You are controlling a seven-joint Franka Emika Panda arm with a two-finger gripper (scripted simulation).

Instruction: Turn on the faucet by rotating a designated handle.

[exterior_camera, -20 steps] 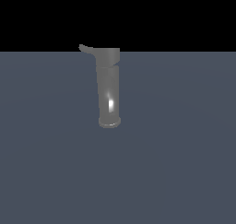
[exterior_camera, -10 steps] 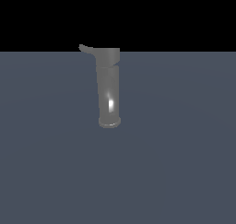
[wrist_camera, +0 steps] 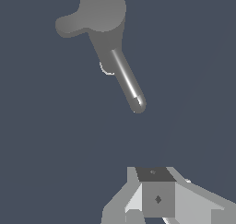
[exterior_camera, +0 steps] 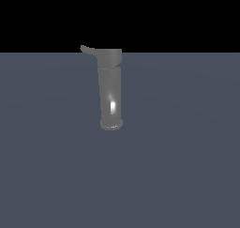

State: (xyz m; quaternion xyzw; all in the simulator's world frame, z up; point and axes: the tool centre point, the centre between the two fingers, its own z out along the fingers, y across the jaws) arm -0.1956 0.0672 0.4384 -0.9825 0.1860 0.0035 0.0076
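Observation:
The faucet (exterior_camera: 111, 91) is a tall glossy grey cylinder standing upright on the dark grey-blue floor, with a bright glint low on its body. Its handle (exterior_camera: 87, 49), a short curved lever, juts from the wider cap toward the exterior view's left. The wrist view looks down on the faucet (wrist_camera: 124, 75), with the round cap nearest the camera and the handle (wrist_camera: 69, 26) sticking out sideways. My gripper (wrist_camera: 156, 178) shows only in the wrist view, well apart from the faucet and touching nothing. Its fingers sit together as one block with no gap, shut on nothing.
The flat grey-blue floor (exterior_camera: 187, 166) stretches around the faucet on all sides, and a black background lies above its far edge. Neither the arm nor the gripper shows in the exterior view.

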